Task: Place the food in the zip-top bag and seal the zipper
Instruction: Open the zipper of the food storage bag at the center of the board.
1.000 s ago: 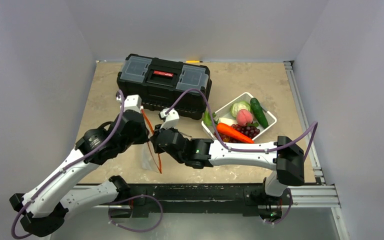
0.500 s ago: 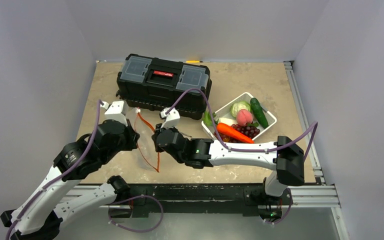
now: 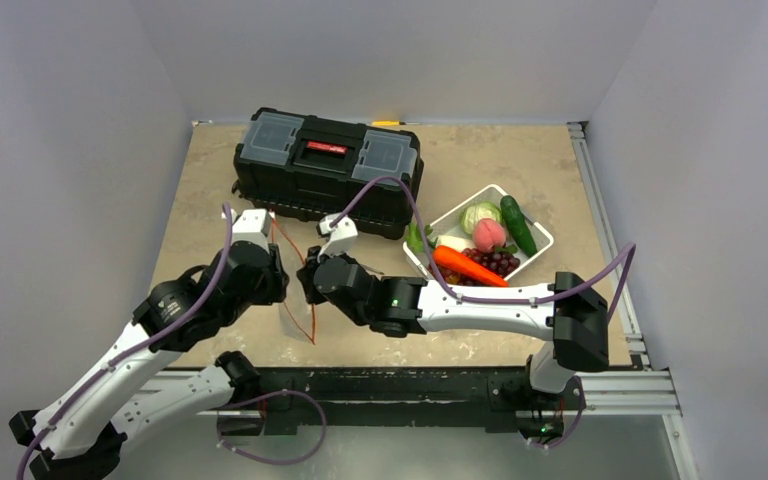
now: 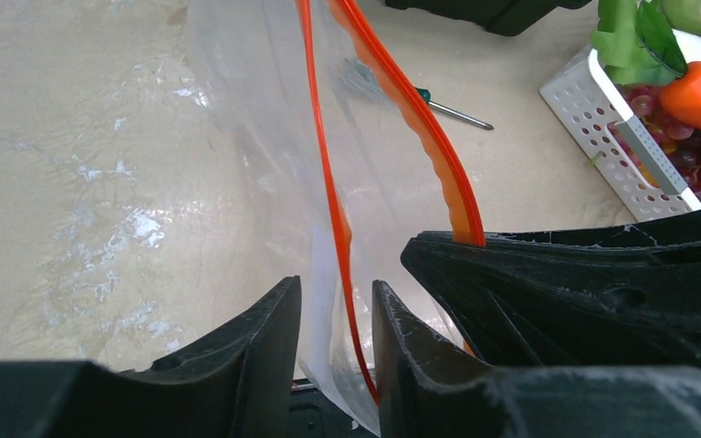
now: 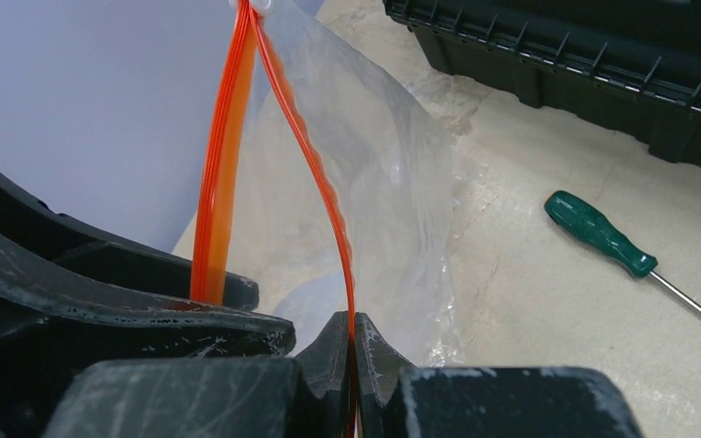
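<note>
The clear zip-top bag (image 3: 295,305) hangs between both grippers over the near-left table, mouth parted. Its orange-red zipper (image 5: 329,196) is split into two strips. My right gripper (image 5: 353,321) is shut on one strip. My left gripper (image 4: 336,285) is open, its fingers (image 4: 269,328) standing either side of the other thin strip (image 4: 329,210) and the bag's lip without pinching them. In the top view the left gripper (image 3: 280,278) and right gripper (image 3: 305,285) sit close together. The food lies in the white basket (image 3: 548,240): carrot (image 3: 465,265), cucumber (image 3: 517,225), peach (image 3: 488,235), cabbage (image 3: 478,215), grapes (image 3: 500,262).
A black toolbox (image 3: 328,170) stands at the back left, just behind the bag. A green-handled screwdriver (image 5: 602,235) lies on the table between bag and basket. Metal rails (image 3: 600,230) run along the right edge.
The left arm swung left, pulling the bag mouth wide, then came back right toward the right gripper. Its jaws have opened off the strip. The right gripper has kept its grip.
</note>
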Action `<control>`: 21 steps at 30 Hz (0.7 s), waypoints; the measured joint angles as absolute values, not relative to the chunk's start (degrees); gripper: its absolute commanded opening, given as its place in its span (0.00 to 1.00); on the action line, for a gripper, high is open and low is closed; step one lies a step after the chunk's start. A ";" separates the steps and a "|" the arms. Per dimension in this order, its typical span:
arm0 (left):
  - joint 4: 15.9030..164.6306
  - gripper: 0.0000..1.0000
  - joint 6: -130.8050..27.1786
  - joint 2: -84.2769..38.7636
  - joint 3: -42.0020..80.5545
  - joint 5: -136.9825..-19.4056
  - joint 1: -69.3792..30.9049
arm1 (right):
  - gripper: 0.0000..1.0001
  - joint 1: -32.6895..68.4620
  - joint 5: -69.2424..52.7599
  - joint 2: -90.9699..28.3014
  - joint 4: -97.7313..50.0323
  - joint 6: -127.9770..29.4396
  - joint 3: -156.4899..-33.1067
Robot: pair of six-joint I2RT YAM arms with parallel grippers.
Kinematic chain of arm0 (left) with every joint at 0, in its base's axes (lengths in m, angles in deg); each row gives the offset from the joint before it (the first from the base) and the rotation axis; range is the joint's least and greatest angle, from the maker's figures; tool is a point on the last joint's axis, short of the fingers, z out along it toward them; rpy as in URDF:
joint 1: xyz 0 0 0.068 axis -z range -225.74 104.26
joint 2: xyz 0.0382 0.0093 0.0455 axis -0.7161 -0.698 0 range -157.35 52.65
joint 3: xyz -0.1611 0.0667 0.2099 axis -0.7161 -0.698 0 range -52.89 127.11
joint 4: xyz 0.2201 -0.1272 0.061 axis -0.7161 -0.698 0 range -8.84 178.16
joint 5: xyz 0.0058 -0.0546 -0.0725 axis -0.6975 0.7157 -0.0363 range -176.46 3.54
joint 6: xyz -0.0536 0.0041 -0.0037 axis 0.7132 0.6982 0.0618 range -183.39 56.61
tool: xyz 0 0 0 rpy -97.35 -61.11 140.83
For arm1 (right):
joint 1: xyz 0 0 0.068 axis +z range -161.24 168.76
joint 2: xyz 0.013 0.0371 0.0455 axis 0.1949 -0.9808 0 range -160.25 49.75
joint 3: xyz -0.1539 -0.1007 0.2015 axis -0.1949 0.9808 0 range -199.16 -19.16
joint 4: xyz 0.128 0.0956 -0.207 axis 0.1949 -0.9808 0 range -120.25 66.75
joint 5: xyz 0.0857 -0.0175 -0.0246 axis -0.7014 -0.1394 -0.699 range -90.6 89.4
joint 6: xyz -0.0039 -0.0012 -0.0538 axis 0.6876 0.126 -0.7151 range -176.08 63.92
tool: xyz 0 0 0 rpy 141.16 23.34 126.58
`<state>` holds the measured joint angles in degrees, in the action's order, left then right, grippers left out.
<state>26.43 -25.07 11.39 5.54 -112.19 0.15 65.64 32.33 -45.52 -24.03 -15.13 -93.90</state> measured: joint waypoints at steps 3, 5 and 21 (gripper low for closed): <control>26.45 0.06 -25.13 11.42 5.52 -112.48 0.15 | 0.00 65.64 32.17 -45.52 -23.92 -14.87 -94.06; 26.06 0.02 -25.94 11.46 5.59 -113.15 0.15 | 0.00 65.62 31.61 -45.52 -23.94 -14.57 -94.06; 19.32 0.00 -37.11 4.09 10.04 -117.68 0.04 | 0.05 58.38 22.34 -45.04 -19.37 -10.44 -83.41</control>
<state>19.32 -37.11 4.09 10.04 -117.68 0.04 58.38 22.34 -45.04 -19.37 -10.44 -83.41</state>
